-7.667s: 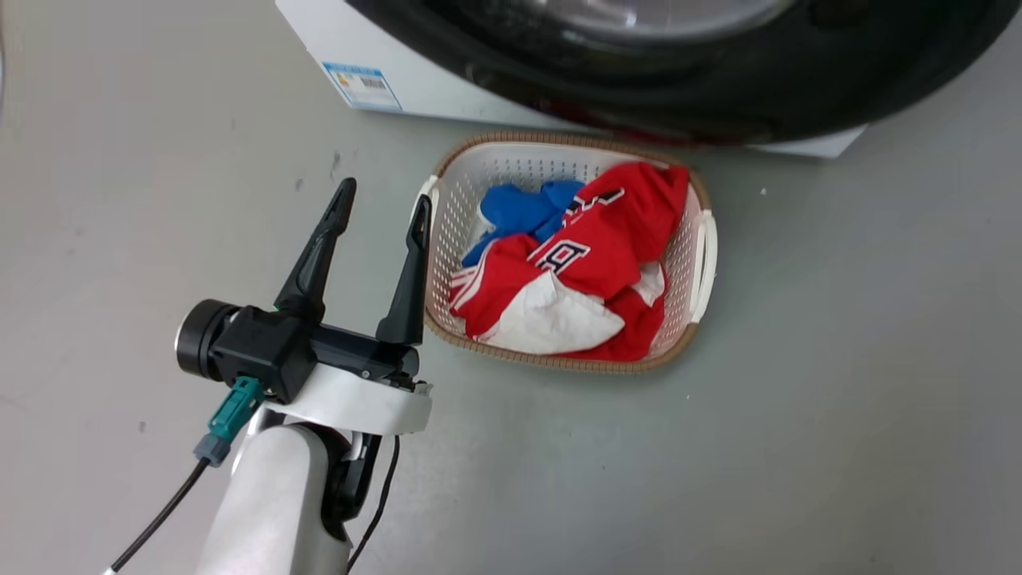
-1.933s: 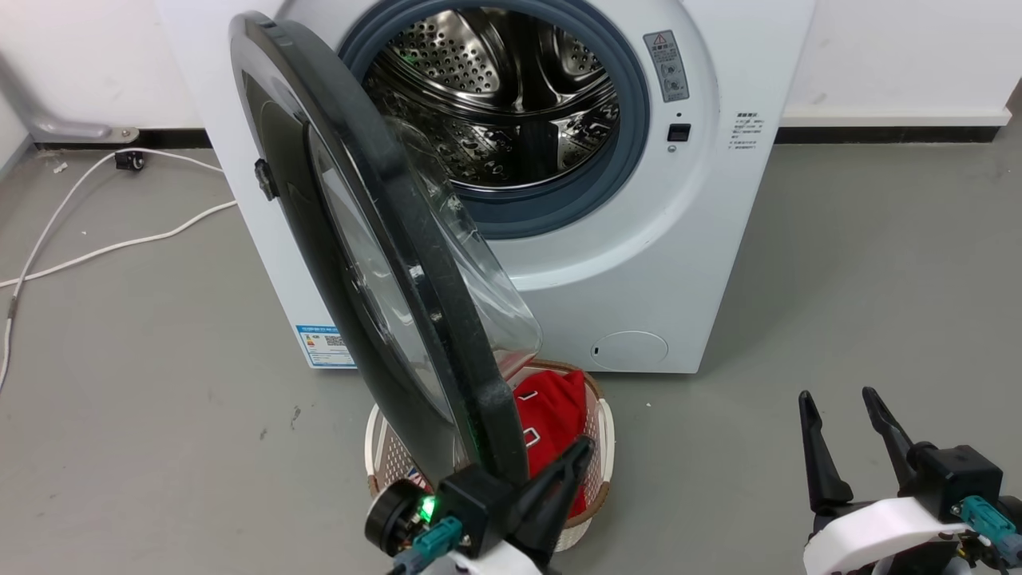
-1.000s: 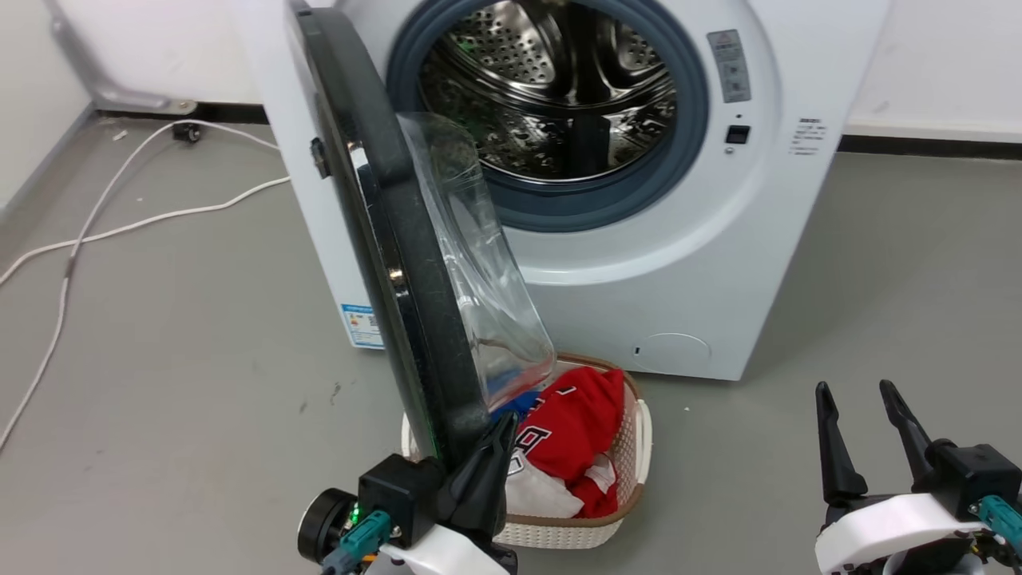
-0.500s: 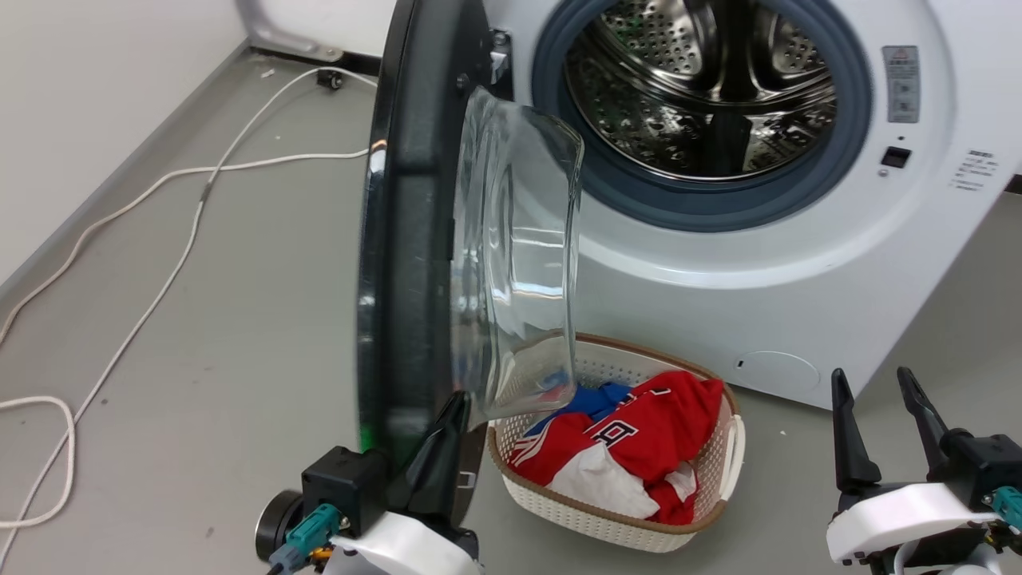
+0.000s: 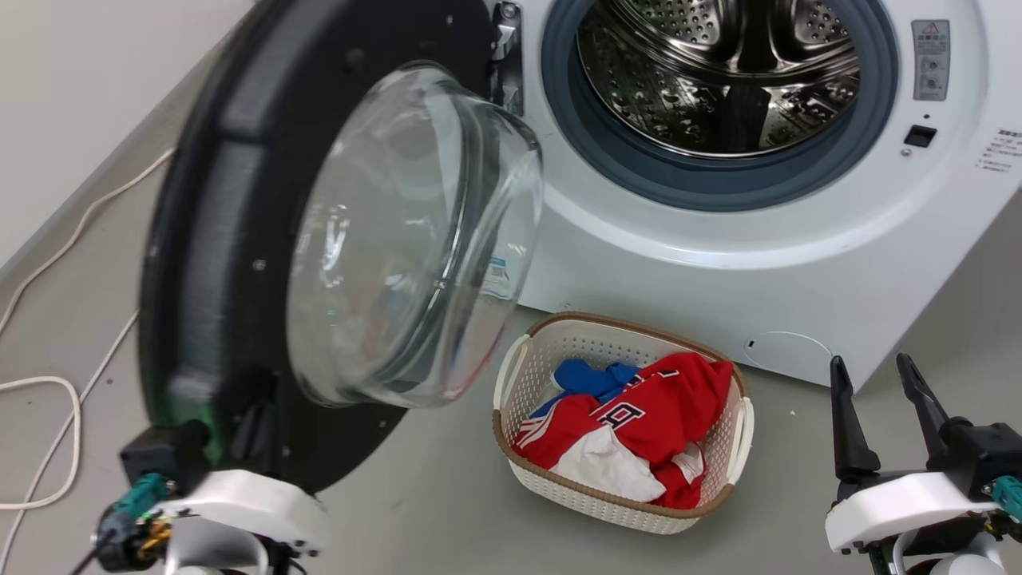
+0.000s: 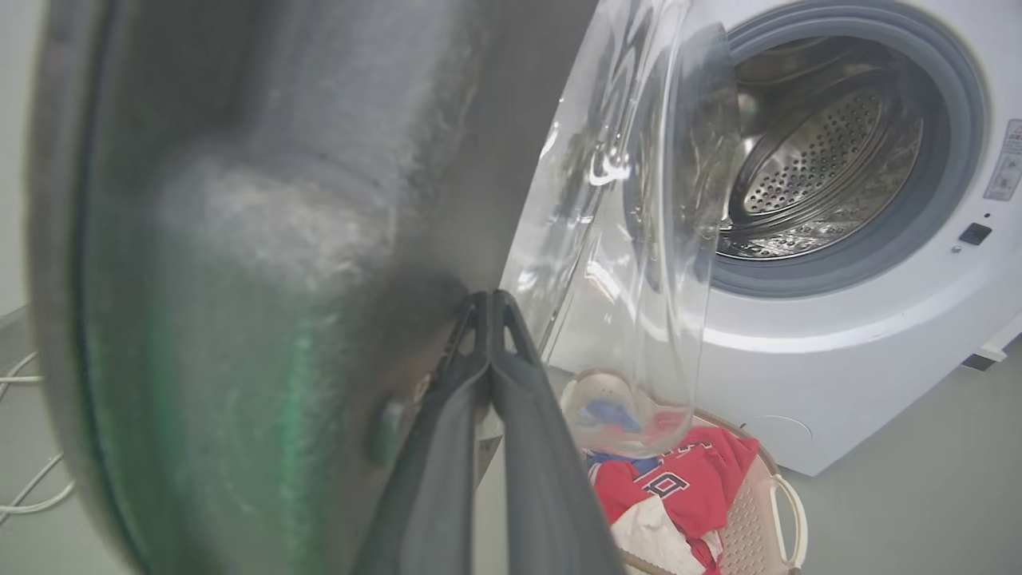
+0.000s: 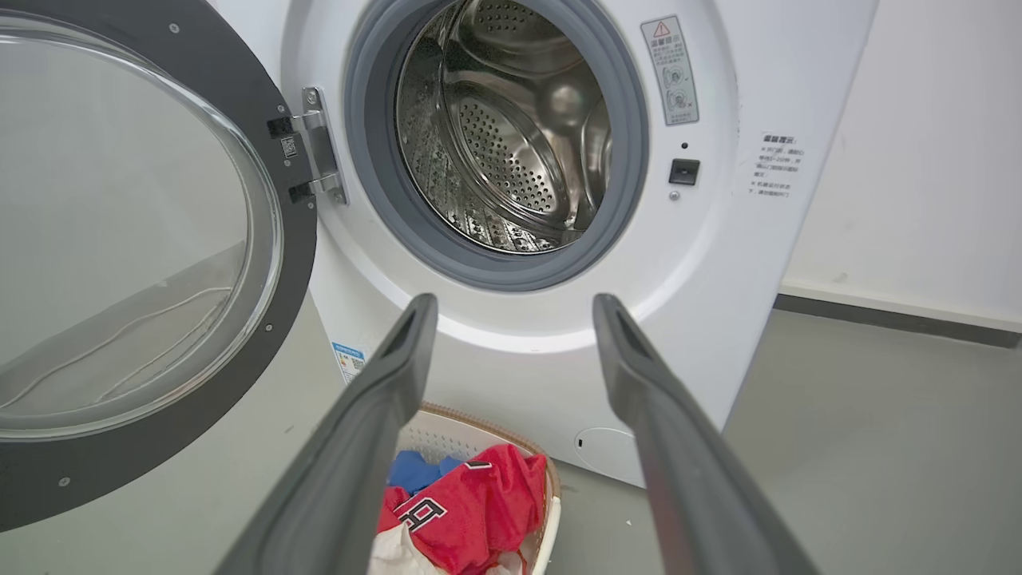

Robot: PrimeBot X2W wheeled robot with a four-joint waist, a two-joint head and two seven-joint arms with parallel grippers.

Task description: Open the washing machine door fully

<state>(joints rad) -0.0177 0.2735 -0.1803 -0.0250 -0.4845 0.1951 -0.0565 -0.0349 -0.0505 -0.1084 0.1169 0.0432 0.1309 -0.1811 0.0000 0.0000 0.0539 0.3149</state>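
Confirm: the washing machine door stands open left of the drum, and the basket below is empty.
Wrong on the basket: the head view shows red, blue and white clothes in it. The washing machine door is open left of the drum.

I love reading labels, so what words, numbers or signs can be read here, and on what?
"B" or "8", partly folded: red shirt.
Red warning triangle, wording too small: grey sticker on the washing machine.
Too small to read: blue label; small black print; hinge tag.
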